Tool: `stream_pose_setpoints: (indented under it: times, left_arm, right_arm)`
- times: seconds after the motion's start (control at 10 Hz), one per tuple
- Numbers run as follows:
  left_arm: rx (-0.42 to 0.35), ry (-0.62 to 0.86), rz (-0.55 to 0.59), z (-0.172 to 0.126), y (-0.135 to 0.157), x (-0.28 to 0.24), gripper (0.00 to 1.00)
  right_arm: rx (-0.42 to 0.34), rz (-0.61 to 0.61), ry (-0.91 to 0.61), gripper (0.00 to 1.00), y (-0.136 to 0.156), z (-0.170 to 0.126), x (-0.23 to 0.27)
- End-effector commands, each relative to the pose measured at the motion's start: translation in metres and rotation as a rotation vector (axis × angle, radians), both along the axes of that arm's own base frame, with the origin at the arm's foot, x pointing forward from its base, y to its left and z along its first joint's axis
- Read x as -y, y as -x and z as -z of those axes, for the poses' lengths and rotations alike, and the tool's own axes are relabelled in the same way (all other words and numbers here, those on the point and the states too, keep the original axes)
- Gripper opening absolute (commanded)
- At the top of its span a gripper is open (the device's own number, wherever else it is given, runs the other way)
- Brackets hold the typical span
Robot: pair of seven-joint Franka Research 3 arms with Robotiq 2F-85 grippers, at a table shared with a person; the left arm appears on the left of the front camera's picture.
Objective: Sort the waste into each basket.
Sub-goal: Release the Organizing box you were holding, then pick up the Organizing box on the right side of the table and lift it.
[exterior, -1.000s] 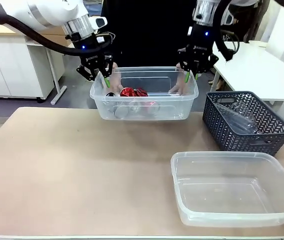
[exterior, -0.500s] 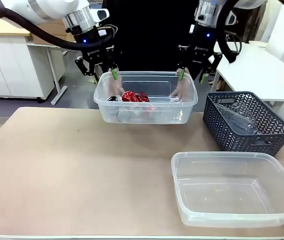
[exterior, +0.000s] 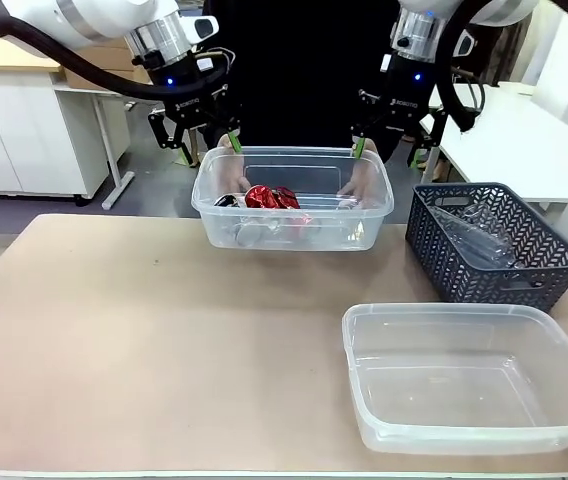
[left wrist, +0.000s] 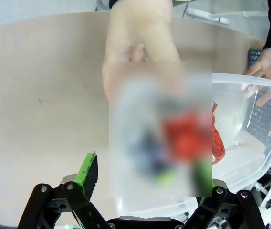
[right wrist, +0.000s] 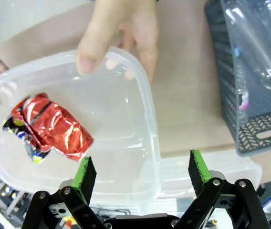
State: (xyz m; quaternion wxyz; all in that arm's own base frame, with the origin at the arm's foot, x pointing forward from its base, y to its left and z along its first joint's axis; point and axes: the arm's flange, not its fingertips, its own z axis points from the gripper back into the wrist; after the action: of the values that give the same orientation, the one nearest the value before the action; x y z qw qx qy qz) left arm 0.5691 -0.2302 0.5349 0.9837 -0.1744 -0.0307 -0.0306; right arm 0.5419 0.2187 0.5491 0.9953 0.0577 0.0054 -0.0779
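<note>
A person's hands hold a transparent basket by both ends at the table's far edge. Inside it lie crumpled red wrappers and other waste, also seen as a red wrapper in the right wrist view. My left gripper hangs open just above the basket's left end, touching nothing. Above the right end, by the person's fingers, my right gripper hangs open; the basket's rim runs between its pads. A second transparent basket stands with nothing in it at the near right.
A dark grey lattice basket with clear plastic bottles in it stands at the right, between the two transparent ones. The person's body is close behind the held basket. The left and middle of the table are bare.
The left gripper has moved a little right and up, over the basket's left end. The held basket has shifted slightly to the right. Both grippers remain open.
</note>
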Motion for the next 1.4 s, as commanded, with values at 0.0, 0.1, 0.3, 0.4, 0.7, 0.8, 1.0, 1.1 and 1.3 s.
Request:
stream_pose_setpoints:
  times: [0.0,0.1,0.3,0.4,0.7,0.8,1.0,1.1,1.3]
  left_arm:
    - [0.002,-0.006,0.002,-0.001,0.0,-0.001,1.0]
    - [0.002,-0.006,0.002,-0.001,0.0,-0.001,1.0]
    - [0.002,-0.006,0.002,-0.001,0.0,-0.001,1.0]
    - [0.002,-0.006,0.002,-0.001,0.0,-0.001,1.0]
    - [0.01,0.024,0.064,-0.019,0.024,0.005,1.0]
    - [-0.006,0.028,0.103,-0.03,0.068,-0.001,1.0]
    - [-0.051,0.066,0.179,-0.036,0.163,-0.012,1.0]
    - [-0.031,0.06,0.184,-0.036,0.194,-0.006,1.0]
    - [-0.005,0.045,0.21,-0.031,0.241,0.005,1.0]
  right_arm:
    - [0.006,0.0,-0.002,1.0,0.0,-0.003,0.0]
    - [0.006,0.0,-0.002,1.0,0.0,-0.003,0.0]
    - [0.006,0.0,-0.002,1.0,0.0,-0.003,0.0]
    - [0.006,0.0,-0.002,1.0,0.0,-0.003,0.0]
    - [0.077,-0.058,-0.034,1.0,0.041,-0.026,0.013]
    - [0.114,-0.088,-0.065,1.0,0.095,-0.039,0.036]
    - [0.087,-0.059,-0.093,1.0,0.194,-0.036,0.087]
    - [0.082,-0.062,-0.107,1.0,0.225,-0.031,0.098]
    - [0.142,-0.015,-0.031,1.0,0.275,-0.017,0.107]
